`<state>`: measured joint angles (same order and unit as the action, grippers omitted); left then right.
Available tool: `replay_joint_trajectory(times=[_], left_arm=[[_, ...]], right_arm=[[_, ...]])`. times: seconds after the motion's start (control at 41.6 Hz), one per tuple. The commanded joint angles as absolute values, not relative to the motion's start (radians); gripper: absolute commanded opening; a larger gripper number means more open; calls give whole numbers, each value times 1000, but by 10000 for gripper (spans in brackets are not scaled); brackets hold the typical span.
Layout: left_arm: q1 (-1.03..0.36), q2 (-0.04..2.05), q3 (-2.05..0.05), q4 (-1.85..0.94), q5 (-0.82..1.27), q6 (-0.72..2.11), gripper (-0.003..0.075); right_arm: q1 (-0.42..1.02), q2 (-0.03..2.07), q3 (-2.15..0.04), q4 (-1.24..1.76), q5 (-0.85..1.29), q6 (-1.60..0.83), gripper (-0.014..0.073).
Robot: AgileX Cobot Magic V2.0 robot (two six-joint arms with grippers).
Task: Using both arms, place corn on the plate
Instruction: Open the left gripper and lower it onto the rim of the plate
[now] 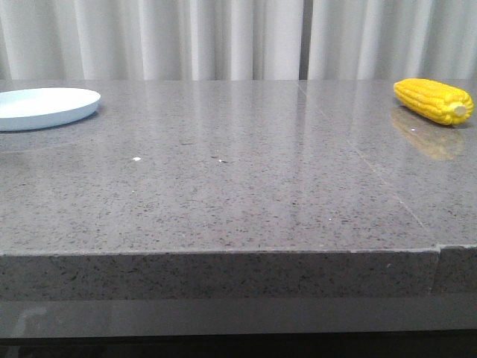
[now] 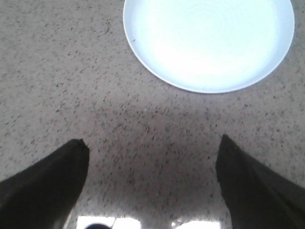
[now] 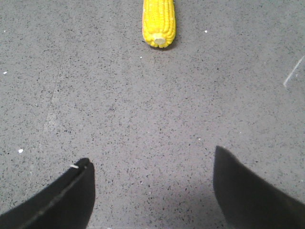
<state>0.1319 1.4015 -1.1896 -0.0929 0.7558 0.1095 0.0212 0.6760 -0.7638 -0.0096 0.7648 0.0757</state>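
Note:
The yellow corn (image 1: 434, 101) lies on the grey stone table at the far right, its pale stub end toward the front right. In the right wrist view the corn (image 3: 159, 22) lies ahead of my right gripper (image 3: 151, 155), which is open and empty above bare table, well short of it. The pale blue-white plate (image 1: 45, 107) sits at the far left edge of the front view. In the left wrist view the plate (image 2: 209, 40) lies ahead of my left gripper (image 2: 153, 143), which is open and empty over the table. Neither arm shows in the front view.
The speckled grey table (image 1: 238, 186) has a thick front edge (image 1: 223, 272) and a seam line on its right side (image 1: 373, 175). White curtains (image 1: 223, 37) hang behind the table. A few small white specks (image 1: 136, 159) lie on the surface.

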Motion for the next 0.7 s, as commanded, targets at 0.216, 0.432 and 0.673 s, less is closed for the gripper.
replay_joint_trajectory(times=[0.216, 0.432, 0.673], left_arm=[[180, 1673, -1458, -253, 678, 206, 535], [180, 1829, -1614, -261, 676, 206, 535], [180, 1937, -1710, -261, 659, 206, 535]], right_arm=[[14, 682, -797, -14, 700, 69, 549], [14, 682, -797, -14, 700, 69, 549], [14, 682, -797, -14, 700, 69, 549]])
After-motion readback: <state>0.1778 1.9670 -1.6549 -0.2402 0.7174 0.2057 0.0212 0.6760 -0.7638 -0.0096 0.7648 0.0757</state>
